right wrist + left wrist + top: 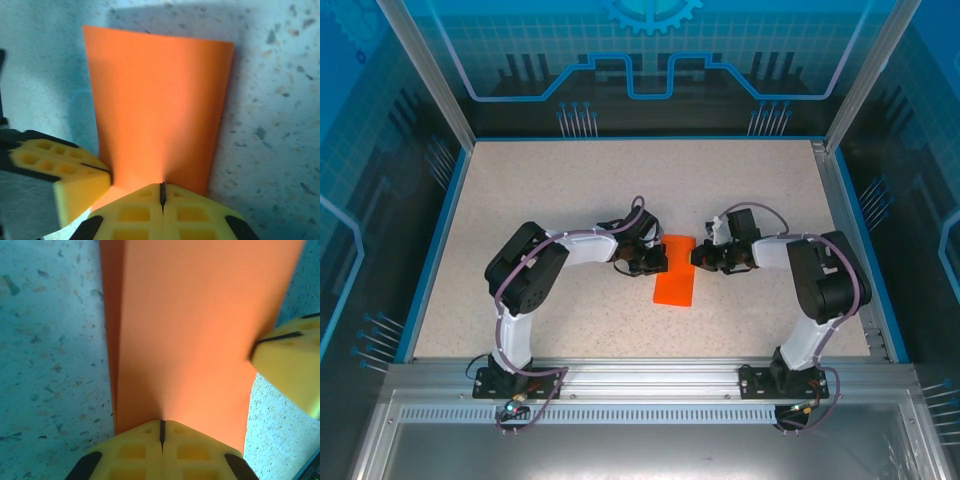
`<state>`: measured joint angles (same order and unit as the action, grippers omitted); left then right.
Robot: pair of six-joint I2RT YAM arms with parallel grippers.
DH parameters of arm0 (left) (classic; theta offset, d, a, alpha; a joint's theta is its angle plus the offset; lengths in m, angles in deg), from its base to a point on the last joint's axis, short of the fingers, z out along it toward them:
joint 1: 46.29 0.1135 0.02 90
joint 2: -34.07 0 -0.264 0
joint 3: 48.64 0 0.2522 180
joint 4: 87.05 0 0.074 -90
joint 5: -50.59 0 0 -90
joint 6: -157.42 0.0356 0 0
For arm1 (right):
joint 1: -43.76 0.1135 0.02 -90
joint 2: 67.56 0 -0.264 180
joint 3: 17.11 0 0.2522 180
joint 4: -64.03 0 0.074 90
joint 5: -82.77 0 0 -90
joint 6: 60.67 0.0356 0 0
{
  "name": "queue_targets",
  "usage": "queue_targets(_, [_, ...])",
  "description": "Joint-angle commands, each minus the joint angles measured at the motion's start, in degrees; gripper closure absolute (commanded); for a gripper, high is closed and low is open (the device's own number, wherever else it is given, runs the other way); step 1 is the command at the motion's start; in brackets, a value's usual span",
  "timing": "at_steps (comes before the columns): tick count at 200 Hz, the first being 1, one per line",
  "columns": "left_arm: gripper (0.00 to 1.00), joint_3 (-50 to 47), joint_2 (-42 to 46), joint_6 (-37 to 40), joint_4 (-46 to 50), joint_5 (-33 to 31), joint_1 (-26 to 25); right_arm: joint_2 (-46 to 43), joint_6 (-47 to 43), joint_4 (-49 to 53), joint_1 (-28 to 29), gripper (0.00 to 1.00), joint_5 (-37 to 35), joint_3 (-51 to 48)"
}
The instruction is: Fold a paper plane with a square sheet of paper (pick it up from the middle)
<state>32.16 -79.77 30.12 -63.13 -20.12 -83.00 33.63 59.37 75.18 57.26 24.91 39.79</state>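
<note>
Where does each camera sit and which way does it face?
Top external: above and behind the arms, looking down at the table; both arms show, left gripper and right gripper meeting at the orange paper.
Left wrist: on the left arm, facing down past its shut fingers at the paper; right gripper's finger at right.
Right wrist: on the right arm, facing down past its shut fingers; left gripper's finger lower left.
Shared: both wrist views see the same paper.

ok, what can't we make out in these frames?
- Left wrist: the far edge of the paper is cut off by the frame top.
- Both wrist views: pinched edge hidden inside the left gripper and right gripper.
- Top view: number of paper layers, too small.
</note>
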Motion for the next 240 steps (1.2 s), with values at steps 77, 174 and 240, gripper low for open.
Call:
queue_targets(77, [1.0, -1.12, -3.66, 1.09, 5.83, -2.67, -0.79, -2.4, -1.98, 5.91, -0.05, 0.95, 0.06, 4.97])
queue_targets(174, [1.0, -1.51, -3.54, 1.11, 5.62, -2.68, -0.8, 5.71, -1.29, 5.99, -0.37, 0.95, -4.22, 7.74])
queue_targets(240, [1.0, -1.3, -3.51, 1.42, 6.02, -2.69, -0.79, 3.16, -0.22, 5.83, -1.19, 0.94, -0.03, 9.95])
